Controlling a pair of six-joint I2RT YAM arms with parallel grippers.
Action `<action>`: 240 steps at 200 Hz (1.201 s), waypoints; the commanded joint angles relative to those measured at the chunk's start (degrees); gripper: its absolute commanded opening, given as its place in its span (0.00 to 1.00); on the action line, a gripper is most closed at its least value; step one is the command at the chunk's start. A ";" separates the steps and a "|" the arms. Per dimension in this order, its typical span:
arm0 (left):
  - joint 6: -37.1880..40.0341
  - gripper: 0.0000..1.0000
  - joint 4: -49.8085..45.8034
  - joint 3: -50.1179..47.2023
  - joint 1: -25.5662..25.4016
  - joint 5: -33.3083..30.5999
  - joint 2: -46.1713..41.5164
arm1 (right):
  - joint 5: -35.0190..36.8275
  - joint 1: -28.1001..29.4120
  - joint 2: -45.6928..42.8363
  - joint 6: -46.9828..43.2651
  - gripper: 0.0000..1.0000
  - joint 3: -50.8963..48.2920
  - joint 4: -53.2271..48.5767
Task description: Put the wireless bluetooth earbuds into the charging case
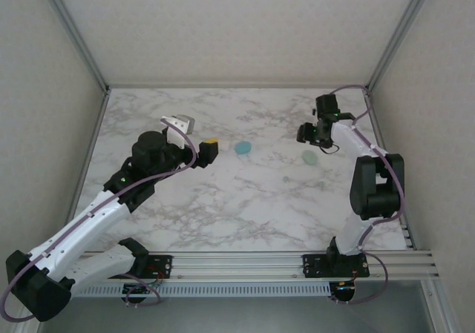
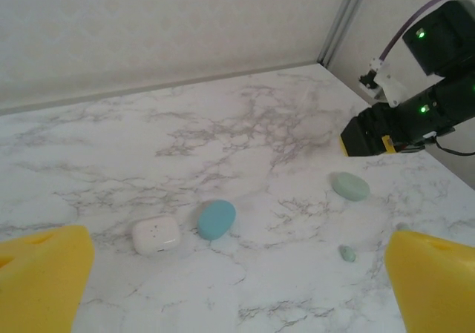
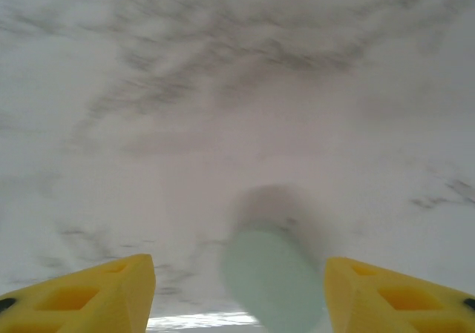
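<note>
Marble [image 1: 223, 199]: case below end effector [image 3: 239, 266] fingers

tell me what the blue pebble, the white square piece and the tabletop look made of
The blue pebble looks like smooth matte plastic: even colour, rounded edges, no glare. The white square piece seems to be smooth plastic too, slightly shinier on top. The tabletop could be marble-patterned laminate or stone: white with grey veins.
</note>
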 commanded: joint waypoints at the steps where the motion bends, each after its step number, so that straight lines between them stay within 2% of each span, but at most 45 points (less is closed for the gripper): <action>1: -1.15 1.00 -1.30 2.84 0.51 1.75 -0.14 | 1.91 -0.66 1.79 -5.61 0.63 -0.62 -4.12; 30: -0.72 1.00 -1.47 2.84 0.51 1.88 -0.23 | -4.35 -2.02 1.85 -7.21 0.68 -2.60 -1.22; 61: -0.70 1.00 -1.47 3.50 0.51 2.58 0.40 | -5.15 -1.96 3.03 -9.21 0.73 -2.36 -1.92; 92: -0.96 1.00 -1.51 3.81 0.53 3.24 1.05 | -4.70 -1.92 6.09 -10.78 0.70 -0.20 -5.36; 146: -0.97 1.00 -1.47 3.63 0.51 3.24 1.13 | -5.03 -1.29 7.07 -11.90 0.63 -0.60 -5.65; 240: -0.88 1.00 -2.01 3.06 0.51 2.41 0.72 | 2.56 2.11 8.09 -12.14 0.56 0.01 -6.07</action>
